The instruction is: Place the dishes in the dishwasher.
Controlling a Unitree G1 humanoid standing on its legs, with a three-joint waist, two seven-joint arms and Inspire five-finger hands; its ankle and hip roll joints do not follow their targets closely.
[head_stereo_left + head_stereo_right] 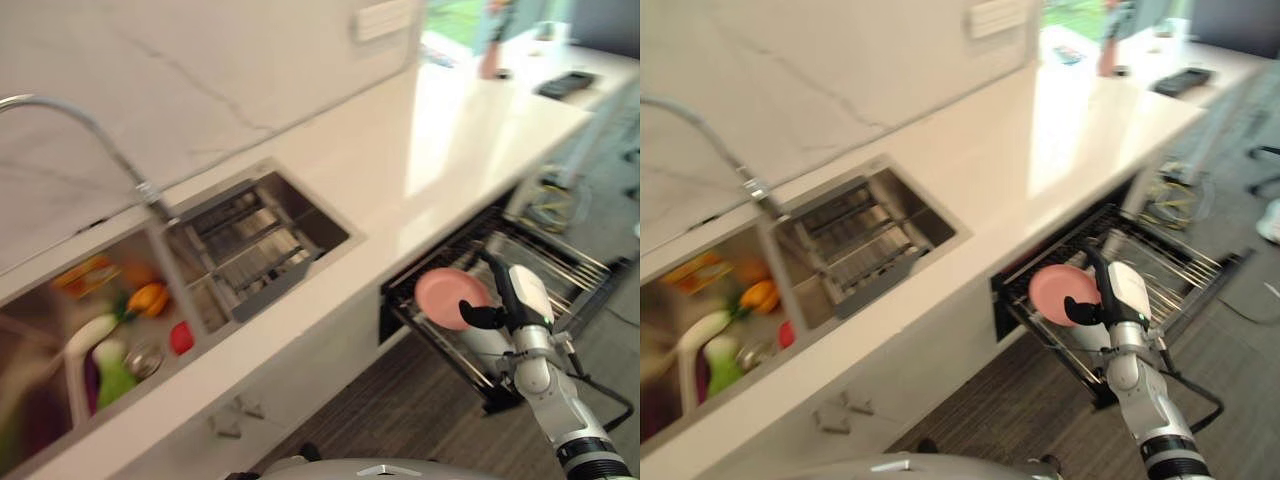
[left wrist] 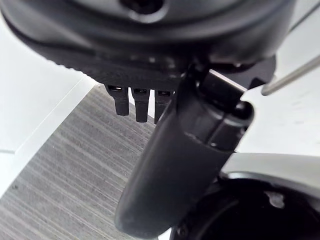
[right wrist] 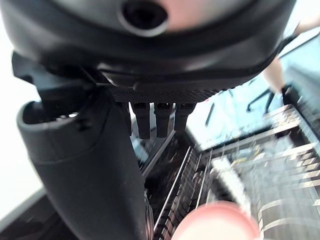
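A white countertop (image 1: 440, 150) is seen running along a marbled wall, with a grey striped floor (image 1: 400, 410) below. A steel sink (image 1: 60, 330) is set into the counter, well apart from the right hand (image 1: 492, 315) on its far left side; colourful vegetables (image 1: 130, 320) are piled in one basin, a rack (image 1: 250, 245) is fitted in the other, and a tap (image 1: 90, 135) arches over them. Under the counter, a dishwasher rack (image 1: 540, 260) is pulled out.

The right hand is held over the near corner of that rack. A pink plate (image 1: 448, 297) is seen beside it, the dark thumb held above the plate's face, the plate lying roughly flat on the wires. In the right wrist view the plate's rim (image 3: 215, 222) is seen beyond the fingers (image 3: 160, 120), with the wires behind it.

The left hand (image 2: 175, 165) is seen in its own wrist view above the floor, fingers (image 2: 135, 102) straight, nothing held.
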